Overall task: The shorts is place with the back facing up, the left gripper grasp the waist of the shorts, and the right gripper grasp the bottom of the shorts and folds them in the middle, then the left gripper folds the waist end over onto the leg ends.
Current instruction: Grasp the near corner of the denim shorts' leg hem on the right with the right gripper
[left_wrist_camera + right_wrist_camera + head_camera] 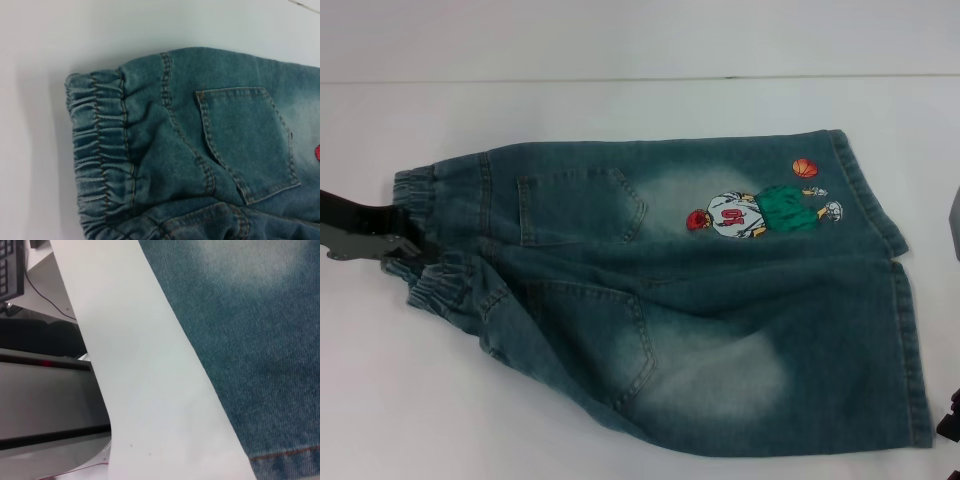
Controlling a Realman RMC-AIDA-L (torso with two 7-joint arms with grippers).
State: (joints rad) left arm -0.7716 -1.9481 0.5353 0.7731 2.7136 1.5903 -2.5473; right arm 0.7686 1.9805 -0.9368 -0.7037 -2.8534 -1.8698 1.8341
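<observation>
The shorts (670,300) lay back side up on the white table (620,110), spread across its middle with their long axis running from the table's left side to its right: the ruched waist (425,230) pointed toward the left edge and the bottom of the shorts (910,330), with the straight-stitched leg ends, toward the right edge. The far leg carried the embroidered cartoon (760,212) near its hem. The left gripper (390,245) sat right at the waistband's middle, touching the bunched elastic, so the waist was the nearer end for that arm; whether its jaws were closed on the fabric could not be told. The right gripper (950,415) showed only as a dark sliver at the table's right edge, just beside the near leg hem, its jaws out of sight. Judging from this, the first fold had not yet been made
</observation>
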